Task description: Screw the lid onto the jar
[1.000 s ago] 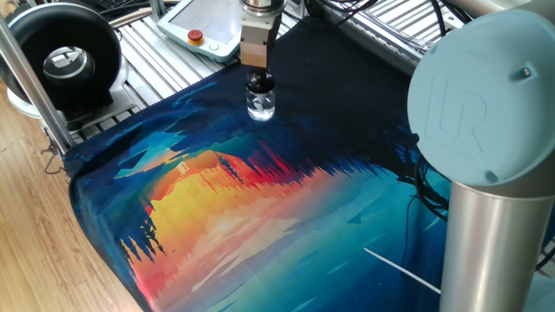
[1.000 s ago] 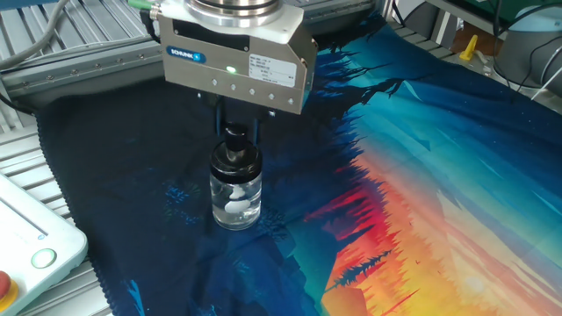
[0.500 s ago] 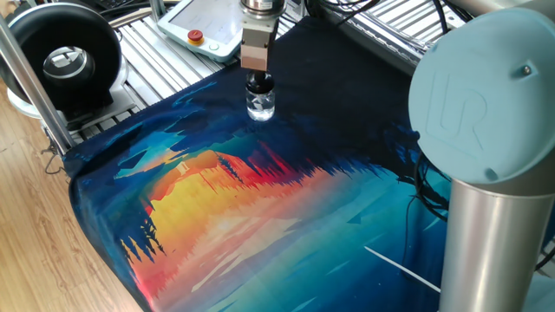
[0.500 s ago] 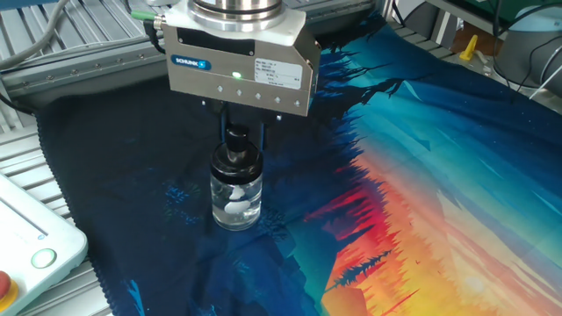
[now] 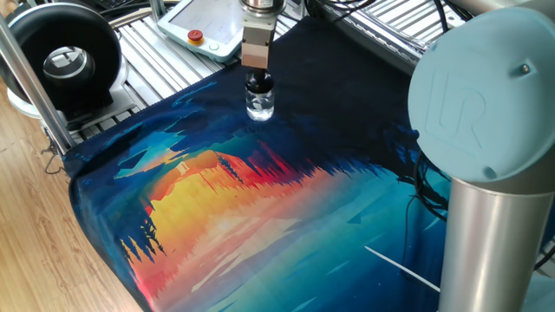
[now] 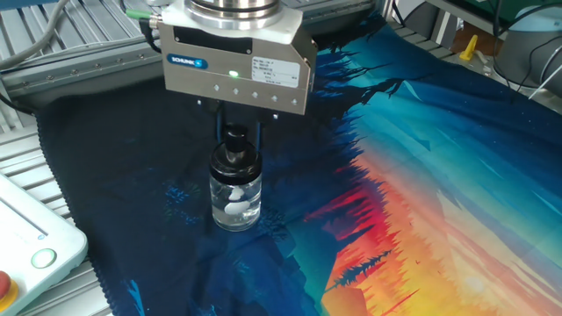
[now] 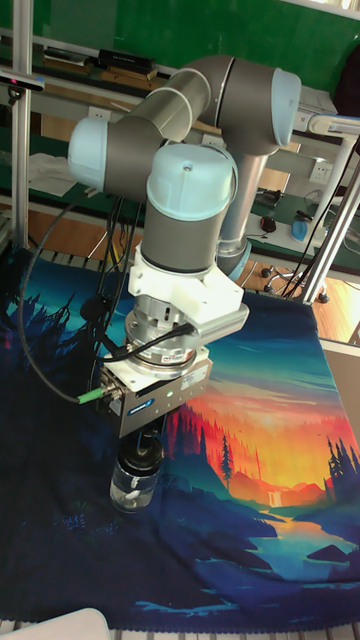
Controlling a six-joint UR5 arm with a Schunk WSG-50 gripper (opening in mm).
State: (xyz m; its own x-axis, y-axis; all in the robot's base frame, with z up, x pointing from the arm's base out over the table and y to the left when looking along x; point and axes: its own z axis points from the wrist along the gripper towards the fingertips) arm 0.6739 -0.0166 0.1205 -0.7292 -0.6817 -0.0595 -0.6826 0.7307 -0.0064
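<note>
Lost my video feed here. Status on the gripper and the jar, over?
Gripper directly over jar, jaws either side of lid; closure on it not discernible. Lid seated on jar neck, jar upright on printed cloth. Nothing in the way.

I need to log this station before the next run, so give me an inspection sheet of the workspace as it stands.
Surface: printed sunset cloth covers the table, wrinkled near the jar.
Job's things: jar upright on the cloth, white bits inside; lid sits on its neck.
Clutter: thin white stick on the cloth.
Grippers: gripper straight above, fingers beside the lid; grip cannot be told.
Cables: green-tipped cable loops from the gripper.
Surroundings: teach pendant with red button, black ring-shaped device, slatted metal frame.
</note>
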